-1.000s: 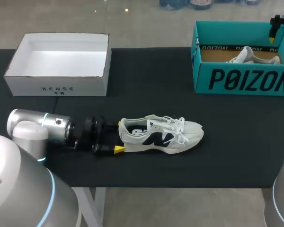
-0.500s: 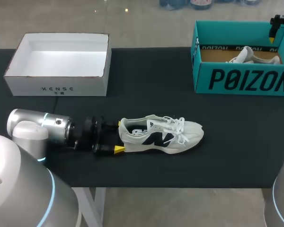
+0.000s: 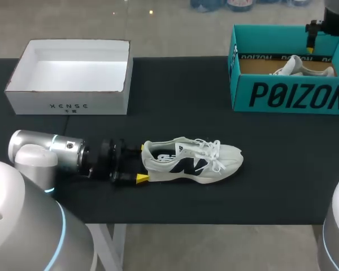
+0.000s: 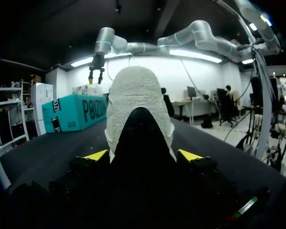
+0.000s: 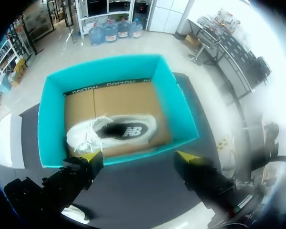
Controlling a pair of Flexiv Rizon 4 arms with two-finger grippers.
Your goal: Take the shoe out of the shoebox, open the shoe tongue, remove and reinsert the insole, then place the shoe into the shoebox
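A white sneaker with dark side marks [image 3: 192,161] lies on its sole on the black table, toe to the right. My left gripper [image 3: 141,164] is shut on its heel, one yellow tip on each side. In the left wrist view the heel [image 4: 139,109] stands upright between the fingertips [image 4: 96,155]. My right gripper [image 3: 326,39] hangs open above the teal shoebox [image 3: 288,96]. In the right wrist view that gripper [image 5: 137,156] is spread wide over the shoebox [image 5: 176,114], where a second white sneaker [image 5: 112,133] lies on the cardboard floor.
An open white box [image 3: 70,104] stands at the back left of the table. The teal shoebox [image 4: 71,112] and my right gripper [image 4: 96,76] show far ahead in the left wrist view. Bare black table lies between the boxes and right of the sneaker.
My right gripper has shifted a little to the left above the teal shoebox. The left gripper and the sneaker have stayed where they were.
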